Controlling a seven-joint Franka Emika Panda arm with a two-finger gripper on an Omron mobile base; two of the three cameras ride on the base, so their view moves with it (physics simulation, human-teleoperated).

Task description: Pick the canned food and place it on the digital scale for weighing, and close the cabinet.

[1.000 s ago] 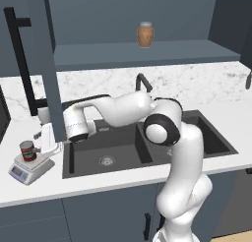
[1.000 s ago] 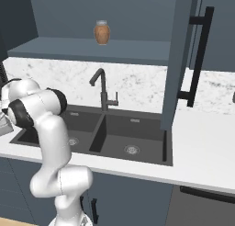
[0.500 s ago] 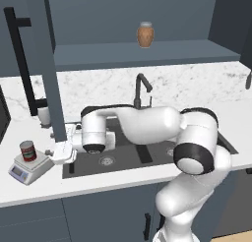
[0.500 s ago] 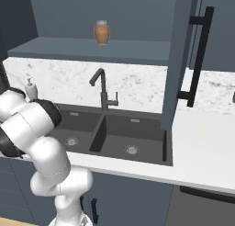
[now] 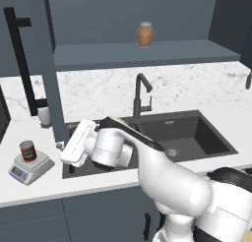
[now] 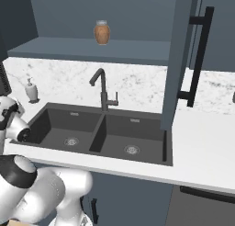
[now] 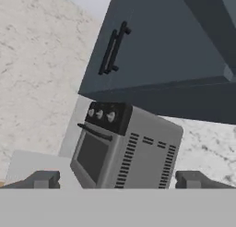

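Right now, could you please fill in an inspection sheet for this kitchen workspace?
Surface: plain white counter around a dark double sink.
Job's things: red-labelled can upright on the white-grey digital scale; slate-blue upper cabinet doors open.
Clutter: tan ceramic jar on the shelf; white soap dispenser; grey toaster oven.
Gripper: two-finger gripper open, empty.
Cables: nothing seen.
Surroundings: black faucet.
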